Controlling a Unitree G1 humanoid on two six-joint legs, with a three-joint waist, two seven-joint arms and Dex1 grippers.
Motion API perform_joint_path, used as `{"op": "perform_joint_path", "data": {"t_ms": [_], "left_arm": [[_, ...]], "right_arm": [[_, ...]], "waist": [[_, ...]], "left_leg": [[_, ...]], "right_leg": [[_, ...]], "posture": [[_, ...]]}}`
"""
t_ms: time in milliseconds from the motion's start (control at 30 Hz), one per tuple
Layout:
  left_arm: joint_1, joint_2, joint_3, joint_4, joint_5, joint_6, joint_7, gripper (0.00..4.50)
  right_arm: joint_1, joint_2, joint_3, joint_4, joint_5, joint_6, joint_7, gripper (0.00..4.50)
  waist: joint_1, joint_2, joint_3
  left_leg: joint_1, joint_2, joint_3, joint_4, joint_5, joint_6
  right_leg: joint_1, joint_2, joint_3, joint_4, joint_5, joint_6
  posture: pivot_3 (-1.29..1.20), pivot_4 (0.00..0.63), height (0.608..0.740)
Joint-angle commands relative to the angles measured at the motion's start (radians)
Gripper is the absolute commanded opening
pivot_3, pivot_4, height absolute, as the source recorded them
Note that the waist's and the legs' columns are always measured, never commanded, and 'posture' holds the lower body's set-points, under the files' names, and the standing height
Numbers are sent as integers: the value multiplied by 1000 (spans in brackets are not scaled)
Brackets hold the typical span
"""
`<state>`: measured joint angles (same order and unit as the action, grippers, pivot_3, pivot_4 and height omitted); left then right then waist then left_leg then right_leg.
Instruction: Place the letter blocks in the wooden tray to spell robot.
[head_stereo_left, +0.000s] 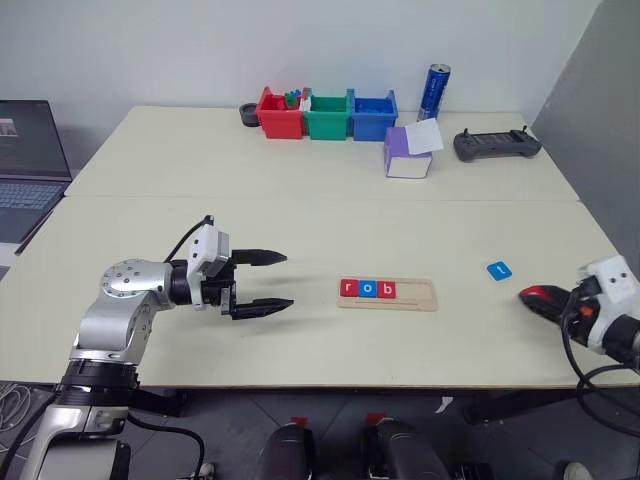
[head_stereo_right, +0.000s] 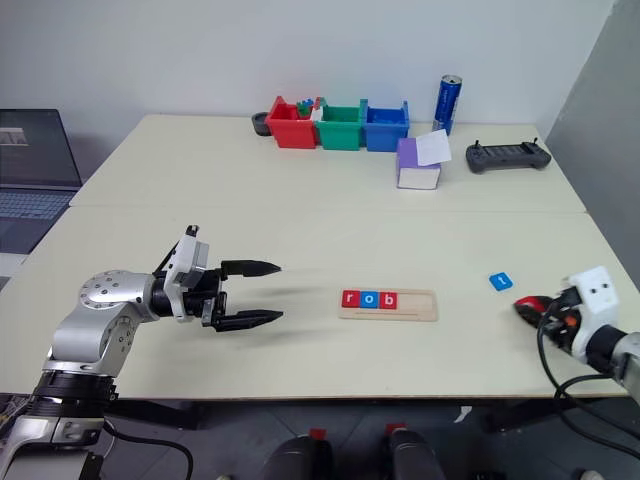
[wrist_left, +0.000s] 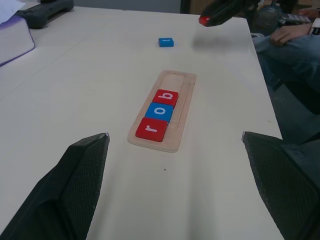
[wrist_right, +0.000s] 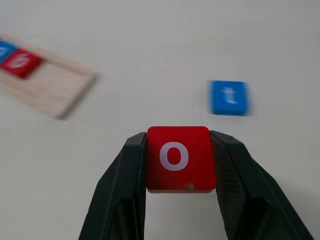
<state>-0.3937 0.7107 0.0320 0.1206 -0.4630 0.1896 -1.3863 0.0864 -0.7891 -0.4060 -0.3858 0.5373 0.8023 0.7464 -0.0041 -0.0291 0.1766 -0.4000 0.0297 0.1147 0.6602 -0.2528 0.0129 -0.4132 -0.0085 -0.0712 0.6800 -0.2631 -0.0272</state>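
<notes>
Table (head_stereo_left: 300, 210): smooth matt cream laminate, faint seam across. Wooden tray (head_stereo_left: 415, 296): pale unfinished-looking wood w/ raised rim, matt, light grain. Letter blocks r (head_stereo_left: 348, 288), o (head_stereo_left: 367, 289), b (head_stereo_left: 387, 290) in tray: smooth painted faces, slight sheen, white letters. Red o block (wrist_right: 177, 157): same satin paint, bare edge at bottom. Blue t block (head_stereo_left: 499, 270), at 2 o'clock from tray: same finish. Right gripper (wrist_right: 177, 165) fingers (wrist_right: 235, 170): black plastic, fine ribbed matt pads. Left gripper (head_stereo_left: 262, 282): black matt fingers (wrist_left: 85, 175) w/ textured pads, white plastic housing, brushed metal arm. Bins (head_stereo_left: 326, 116) at 12 o'clock: glossy plastic. Can (head_stereo_left: 434, 92): shiny blue metal.
</notes>
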Motion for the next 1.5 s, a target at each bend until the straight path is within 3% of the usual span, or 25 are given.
{"op": "perform_joint_path", "data": {"t_ms": [33,200,500,700,800,933,1067,1233,1500], "left_arm": [[-23,-7,1,-8,-2,-14,-2,4500],[-18,-4,2,-7,-1,-15,-5,4500],[-23,-9,-6,9,3,-17,-16,4500],[-27,-10,-5,12,4,-16,-25,4500],[-30,-10,-6,13,6,-15,-25,4500],[-40,-17,-11,12,12,-12,-17,4500],[-38,-10,-6,13,12,-14,-26,4500],[-27,3,1,-7,8,-10,-23,4500],[4,16,16,-45,1,0,-9,4500]], "right_arm": [[-59,61,68,-16,-30,20,-113,1452],[-58,178,135,-26,-98,0,-248,1452],[-57,259,189,-34,-152,4,-363,1452],[-70,254,162,-40,-139,1,-357,3475],[-80,165,108,-59,-49,4,-217,4484],[-66,-73,125,22,-17,-115,137,4484],[-196,-227,282,299,-146,-357,403,4484],[-491,-213,497,738,-360,-700,592,4484],[-667,-144,588,1047,-461,-933,717,4484]], "waist": [[1,-2,0],[4,-2,0],[2,-2,0],[2,-2,0],[3,-2,0],[4,-2,0],[-2,-3,0],[-3,-3,1],[1,-3,1]], "left_leg": [[0,0,0,0,0,0],[-2,-1,0,-1,0,0],[-7,-1,0,1,0,0],[-7,-1,0,1,0,0],[-7,-1,0,1,0,0],[-7,-1,0,1,0,0],[-6,-1,0,1,0,0],[-6,0,0,1,0,0],[-7,0,1,2,3,-4]], "right_leg": [[0,0,0,0,0,0],[-2,0,0,-1,0,-1],[-7,0,0,0,0,0],[-7,0,0,1,0,0],[-7,0,0,0,0,0],[-7,0,0,0,0,0],[-6,1,-1,0,0,0],[-6,2,0,0,0,0],[-6,1,1,0,0,-1]], "posture": [[0,150,740],[0,150,740],[0,150,740],[0,150,740],[0,150,740],[0,150,740],[0,150,740],[0,150,740],[0,150,740]]}}
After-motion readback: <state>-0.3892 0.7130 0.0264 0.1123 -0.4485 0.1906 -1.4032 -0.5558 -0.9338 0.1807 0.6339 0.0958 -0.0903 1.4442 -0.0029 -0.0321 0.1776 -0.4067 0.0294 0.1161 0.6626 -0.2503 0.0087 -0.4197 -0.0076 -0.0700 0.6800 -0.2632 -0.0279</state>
